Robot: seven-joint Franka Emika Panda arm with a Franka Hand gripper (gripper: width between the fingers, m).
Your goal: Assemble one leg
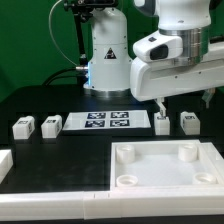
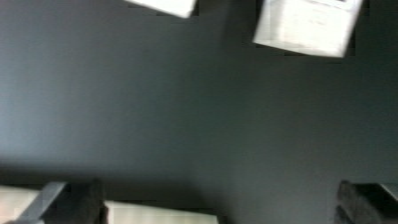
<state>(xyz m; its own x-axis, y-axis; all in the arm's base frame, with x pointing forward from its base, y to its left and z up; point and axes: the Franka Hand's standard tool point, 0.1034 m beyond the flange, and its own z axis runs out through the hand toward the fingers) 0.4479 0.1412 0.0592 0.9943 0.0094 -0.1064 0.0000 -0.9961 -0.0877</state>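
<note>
Four small white legs [image 1: 162,122] with black-and-white square tags are sitting on the black counter [image 1: 60,160]. The claw [image 1: 182,102] is hanging wide open over two of them, near the big white tray [image 1: 155,168].

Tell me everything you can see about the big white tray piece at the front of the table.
The white tray looks like matte plastic, roughly square, with a raised rim and four round sockets near its corners. It lies flat, open side up, on the black table, toward the exterior view's right. Nothing rests inside it.
</note>
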